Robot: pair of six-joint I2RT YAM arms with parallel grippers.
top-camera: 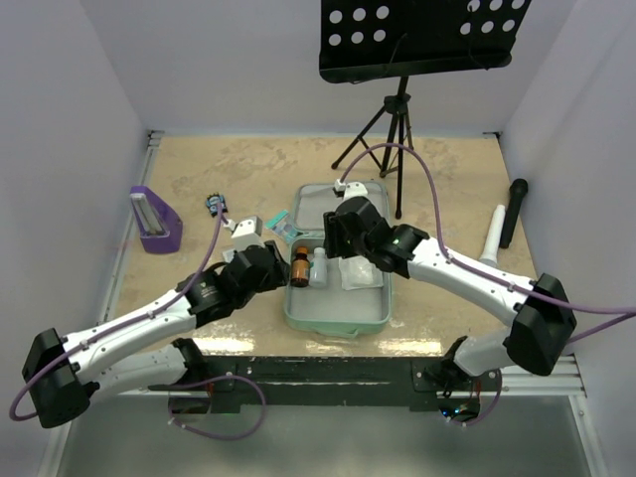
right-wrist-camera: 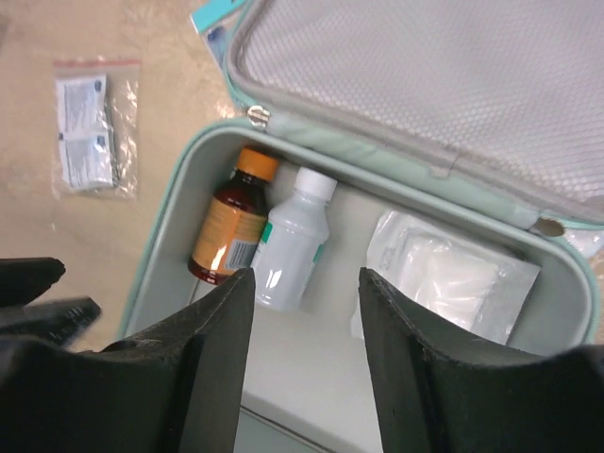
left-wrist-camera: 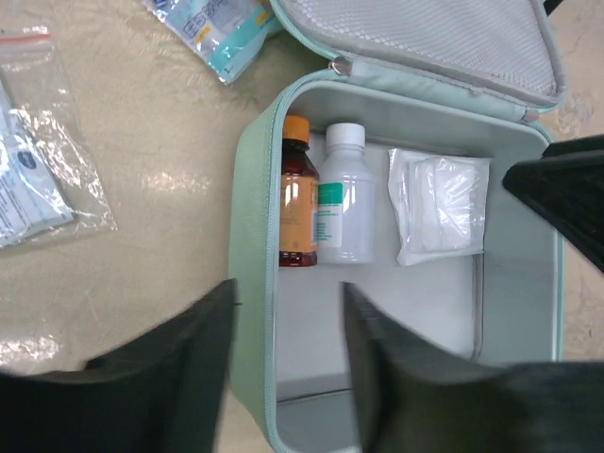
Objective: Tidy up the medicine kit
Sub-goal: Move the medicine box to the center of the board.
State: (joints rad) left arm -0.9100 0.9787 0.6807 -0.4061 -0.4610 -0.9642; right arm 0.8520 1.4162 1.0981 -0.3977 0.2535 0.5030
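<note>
The medicine kit (top-camera: 338,313), a mint-green case, lies open mid-table with its mesh-lined lid (top-camera: 323,204) folded back. Inside, along the far wall, lie an amber bottle (left-wrist-camera: 298,193), a white bottle (left-wrist-camera: 343,198) and a white gauze packet (left-wrist-camera: 439,203). My left gripper (left-wrist-camera: 288,286) is open at the kit's left side, one finger outside the wall (left-wrist-camera: 250,236) and one inside, holding nothing. My right gripper (right-wrist-camera: 305,274) is open above the tray, just short of the white bottle (right-wrist-camera: 293,241) and beside the gauze packet (right-wrist-camera: 444,283), with nothing between its fingers.
A zip bag of sachets (left-wrist-camera: 38,179) and a teal packet (left-wrist-camera: 222,28) lie on the table left of the kit. A purple stand (top-camera: 154,219) sits far left. A music stand's tripod (top-camera: 393,119) is behind the kit. A white tube (top-camera: 494,234) and a black microphone (top-camera: 514,211) lie at right.
</note>
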